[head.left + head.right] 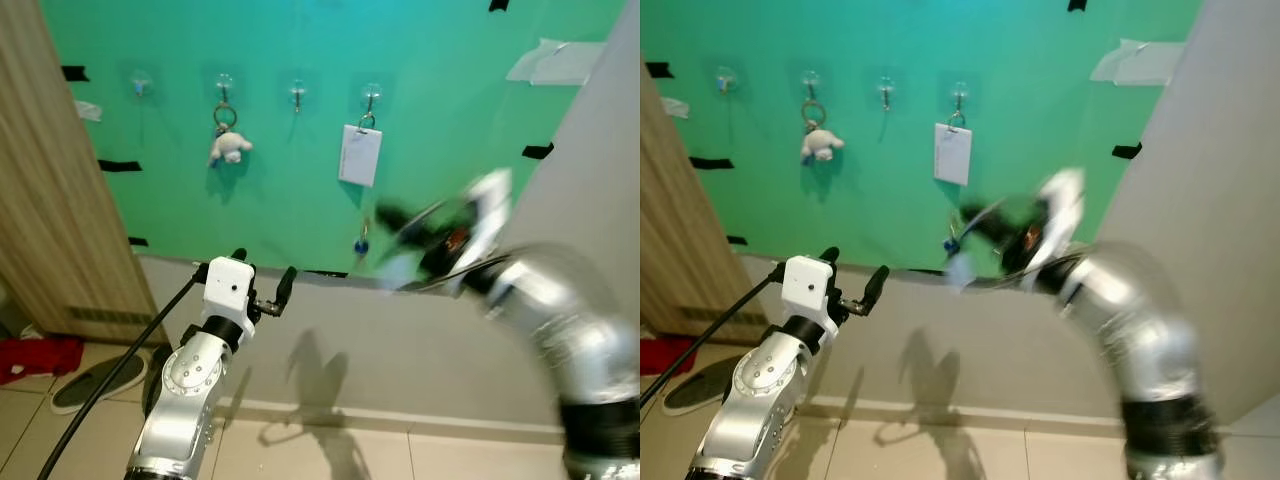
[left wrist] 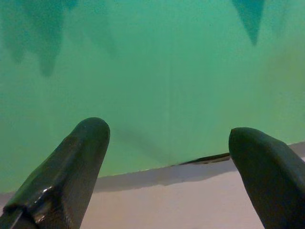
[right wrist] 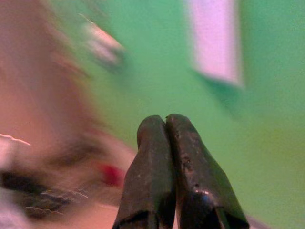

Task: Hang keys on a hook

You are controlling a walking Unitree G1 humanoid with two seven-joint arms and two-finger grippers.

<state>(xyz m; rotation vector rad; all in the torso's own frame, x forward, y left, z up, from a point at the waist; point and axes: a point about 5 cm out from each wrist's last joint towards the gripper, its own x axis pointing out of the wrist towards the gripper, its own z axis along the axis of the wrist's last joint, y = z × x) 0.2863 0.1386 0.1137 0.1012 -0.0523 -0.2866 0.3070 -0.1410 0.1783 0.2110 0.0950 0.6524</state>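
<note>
Green wall (image 1: 300,200) with hooks (image 1: 297,92); right pincer (image 1: 385,218) blurry, fingers pressed together, left pincer (image 1: 262,280) spread, nothing in it.

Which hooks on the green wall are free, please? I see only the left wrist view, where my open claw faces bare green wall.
Observer: Four clear suction hooks sit in a row. The leftmost hook and the third hook are bare.
Operator: What hangs on the others?
Observer: A small white plush toy hangs on a ring from the second, and a white rectangular card from the fourth.
Operator: And the right claw?
Observer: The right claw is shut and raised below the card, blurred. A small blue thing dangles by it.
</note>
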